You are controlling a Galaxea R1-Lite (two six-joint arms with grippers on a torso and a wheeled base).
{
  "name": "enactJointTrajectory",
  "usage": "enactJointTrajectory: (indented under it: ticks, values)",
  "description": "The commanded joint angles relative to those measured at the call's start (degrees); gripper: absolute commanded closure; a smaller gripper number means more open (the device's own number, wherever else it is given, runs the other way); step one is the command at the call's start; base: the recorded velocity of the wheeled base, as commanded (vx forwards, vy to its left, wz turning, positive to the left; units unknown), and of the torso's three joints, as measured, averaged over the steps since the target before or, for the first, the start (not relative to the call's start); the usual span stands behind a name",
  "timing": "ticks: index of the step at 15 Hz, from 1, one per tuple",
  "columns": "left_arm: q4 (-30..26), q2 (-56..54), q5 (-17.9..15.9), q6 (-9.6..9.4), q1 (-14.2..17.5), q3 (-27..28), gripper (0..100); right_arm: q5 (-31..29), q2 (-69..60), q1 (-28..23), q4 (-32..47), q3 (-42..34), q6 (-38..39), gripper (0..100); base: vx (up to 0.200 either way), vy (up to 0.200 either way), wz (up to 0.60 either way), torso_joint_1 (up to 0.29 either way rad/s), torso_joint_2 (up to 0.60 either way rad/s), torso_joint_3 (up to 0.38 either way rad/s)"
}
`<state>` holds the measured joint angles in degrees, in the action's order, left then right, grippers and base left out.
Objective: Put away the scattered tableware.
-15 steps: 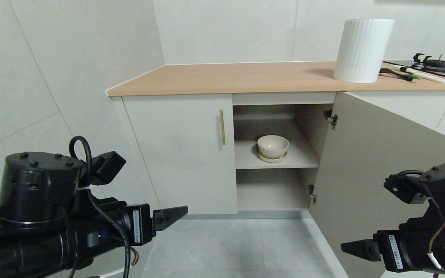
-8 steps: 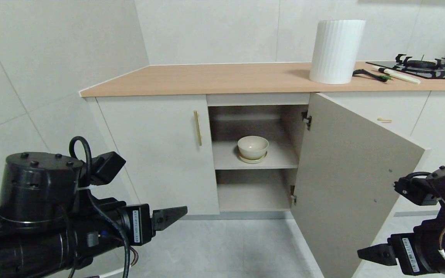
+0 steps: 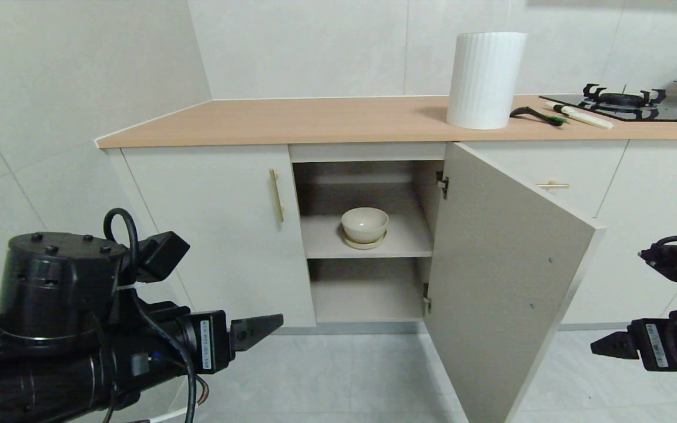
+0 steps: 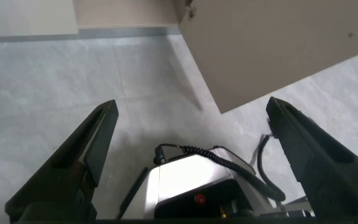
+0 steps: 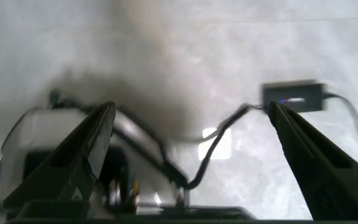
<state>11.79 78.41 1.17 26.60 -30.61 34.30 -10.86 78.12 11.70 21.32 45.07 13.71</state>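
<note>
The whole head view slides left, so the camera is turning and the things are not moving. The cupboard [image 3: 362,194], bowl [image 3: 365,224] and white canister [image 3: 484,79] now sit further left in frame, and more of the stove [image 3: 626,100] shows on the desk [image 3: 315,120]. The right hand [image 3: 603,348] draws out toward the right edge, slightly higher.

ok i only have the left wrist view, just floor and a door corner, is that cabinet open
observer: yes, the cabinet door is swung wide open towards the robot.
operator: anything inside
observer: a bowl sits on a saucer on the upper shelf.
operator: right gripper carrying anything
observer: no, the right gripper is open and empty, low and out to the right of the open door.
</note>
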Motion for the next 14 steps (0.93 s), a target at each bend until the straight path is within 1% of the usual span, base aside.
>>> enactJointTrajectory:
  ticks: [1,3,4,5,6,9,11,12,14]
  values:
    - [0.08,0.16,-0.12,0.03,-0.06,-0.03,0,-0.12,1.78,-6.61,-3.04,1.69,-0.53,0,0.0,0.0,0.0,0.0,0.0,0.0]
    - [0.08,0.08,-0.12,0.03,-0.06,0.06,0,-0.12,3.88,-9.51,-8.58,1.69,-0.18,0,0.0,0.0,0.0,0.0,0.0,0.0]
    - [0.16,0.08,-0.12,0.03,-0.06,-0.03,0,-0.12,6.17,-11.26,-12.71,1.51,0.17,0,0.0,0.0,0.0,0.0,0.0,0.0]
    - [0.16,0.08,-0.12,0.12,-0.06,-0.03,0,-0.04,7.4,-11.97,-14.73,1.51,0.88,0,0.0,0.0,0.0,0.0,0.0,0.0]
    - [0.25,-0.1,-0.12,0.12,-0.06,0.06,0,0.05,9.42,-12.32,-18.25,1.43,3.25,0,0.0,0.0,0.0,0.0,0.0,0.0]
    - [0.34,-0.45,-0.03,0.21,-0.06,0.06,0,0.05,13.38,-12.32,-23.43,1.51,7.38,0,0.0,0.0,0.0,0.0,0.0,0.0]
    - [0.43,-0.45,-0.03,0.38,-0.06,0.15,0,0.05,14.61,-12.05,-25.28,1.51,9.14,0,0.0,0.0,0.0,0.0,0.0,0.0]
    - [0.96,-0.45,-0.03,0.56,-0.06,0.06,0,0.05,15.57,-11.26,-27.03,1.25,10.98,0,0.0,0.0,0.0,0.0,0.0,0.0]
    - [1.48,-0.36,-0.03,0.65,-0.06,0.06,0,0.05,16.72,-9.86,-27.47,1.34,12.3,0,0.0,0.0,0.0,0.0,0.0,0.0]
